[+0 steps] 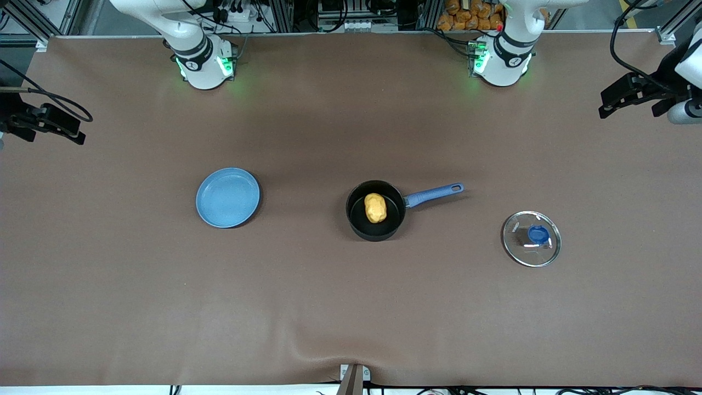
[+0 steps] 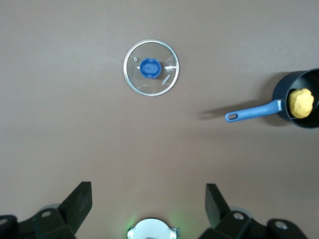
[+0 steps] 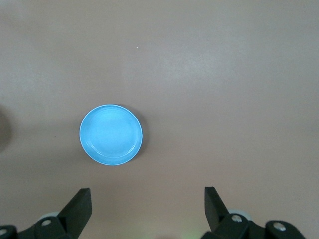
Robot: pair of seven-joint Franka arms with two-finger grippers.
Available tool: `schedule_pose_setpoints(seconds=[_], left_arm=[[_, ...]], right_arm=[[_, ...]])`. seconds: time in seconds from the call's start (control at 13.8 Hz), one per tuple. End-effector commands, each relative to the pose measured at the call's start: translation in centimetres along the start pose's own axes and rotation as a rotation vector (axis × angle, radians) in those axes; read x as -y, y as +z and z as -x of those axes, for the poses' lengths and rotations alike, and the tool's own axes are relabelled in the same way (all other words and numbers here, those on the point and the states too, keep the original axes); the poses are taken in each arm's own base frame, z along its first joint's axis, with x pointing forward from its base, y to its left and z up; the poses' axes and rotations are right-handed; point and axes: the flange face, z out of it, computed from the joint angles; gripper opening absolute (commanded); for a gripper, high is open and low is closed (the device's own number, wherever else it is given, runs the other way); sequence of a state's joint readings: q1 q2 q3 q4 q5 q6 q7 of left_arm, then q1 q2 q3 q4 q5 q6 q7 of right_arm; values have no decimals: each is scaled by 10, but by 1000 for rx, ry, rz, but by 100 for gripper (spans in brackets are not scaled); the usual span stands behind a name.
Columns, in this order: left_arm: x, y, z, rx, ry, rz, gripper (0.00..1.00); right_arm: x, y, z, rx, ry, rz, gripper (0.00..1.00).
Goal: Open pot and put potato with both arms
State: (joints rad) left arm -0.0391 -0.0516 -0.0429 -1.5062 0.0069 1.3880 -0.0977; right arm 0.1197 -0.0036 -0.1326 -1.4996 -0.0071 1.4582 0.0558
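While both arms waited high above the table, their grippers hung spread wide with nothing between the fingers: the left gripper over the left arm's end of the brown cloth, the right gripper over the right arm's end. On the table, the blue plate lay bare toward the right arm's end. Near the middle stood the pot, uncovered, its blue handle pointing toward the left arm's end. Its glass lid rested flat on the cloth with the blue knob up, well apart from the pot, toward the left arm's end and slightly nearer the front camera. Smallest, the potato sat inside the pot.
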Motion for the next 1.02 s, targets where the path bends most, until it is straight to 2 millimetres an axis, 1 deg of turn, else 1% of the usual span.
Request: schedule_pose_setpoints(seconds=[0.0, 0.07, 0.29, 0.44, 0.58, 0.94], left_arm=[[2, -5, 12, 3, 24, 28, 100], [7, -7, 14, -1, 16, 34, 100], [6, -1, 20, 11, 17, 34, 100], [7, -1, 18, 10, 17, 34, 100], [10, -2, 16, 10, 11, 33, 100], [11, 2, 11, 15, 10, 21, 100]], right_arm=[[-3, -7, 8, -10, 7, 19, 100], [-3, -6, 8, -6, 7, 18, 100], [-2, -5, 7, -5, 7, 15, 100], [-2, -4, 7, -3, 5, 14, 100], [-12, -4, 6, -1, 23, 10, 100], [-8, -3, 6, 3, 5, 14, 100]])
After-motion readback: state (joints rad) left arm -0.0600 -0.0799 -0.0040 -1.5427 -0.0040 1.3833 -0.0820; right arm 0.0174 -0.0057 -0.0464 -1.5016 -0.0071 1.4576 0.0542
